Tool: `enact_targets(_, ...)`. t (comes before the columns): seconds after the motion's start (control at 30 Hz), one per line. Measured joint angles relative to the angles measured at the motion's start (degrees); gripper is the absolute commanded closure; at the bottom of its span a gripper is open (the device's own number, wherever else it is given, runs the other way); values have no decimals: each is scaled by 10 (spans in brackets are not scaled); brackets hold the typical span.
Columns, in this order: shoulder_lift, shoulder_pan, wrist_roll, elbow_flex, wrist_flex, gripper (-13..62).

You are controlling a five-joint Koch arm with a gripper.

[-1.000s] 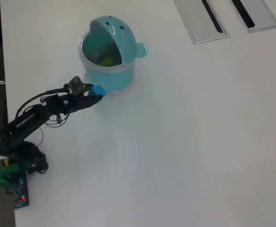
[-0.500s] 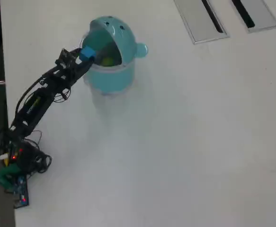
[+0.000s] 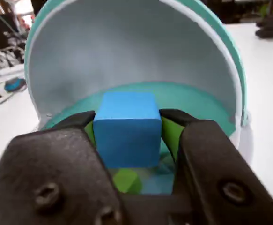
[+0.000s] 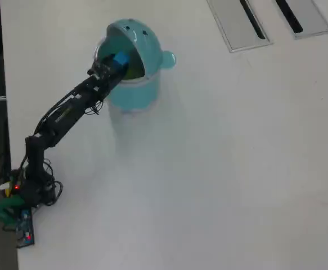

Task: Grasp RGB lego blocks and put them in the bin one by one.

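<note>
My gripper (image 3: 127, 123) is shut on the blue lego block (image 3: 126, 127), whose sides sit against the green pads (image 3: 172, 135). It hangs over the mouth of the teal bin (image 3: 127, 51), whose domed lid is tipped back behind it. A yellow-green block (image 3: 126, 180) lies on the bin's floor below. In the overhead view the arm reaches up to the bin (image 4: 135, 87), with the blue block (image 4: 120, 58) and gripper (image 4: 118, 60) over its opening, and a bit of yellow-green (image 4: 132, 70) shows inside. No red block shows.
Two flat grey slotted panels (image 4: 248, 25) lie at the table's top right in the overhead view. The arm's base (image 4: 23, 194) stands at the table's left edge. White tabletop (image 4: 220, 169) spreads right of the bin.
The arm has carried the raised blue block from beside the bin, in over its rim, to a spot over the bin's opening.
</note>
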Motion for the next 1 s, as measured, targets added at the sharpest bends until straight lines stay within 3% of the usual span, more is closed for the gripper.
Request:
enact_targets(0.03,-11,2,0,-2,-12,281)
enact_targets(0.13,-12,2,-37,-15,-20,230)
enact_targets(1.0,190,48,-15,14,37,216)
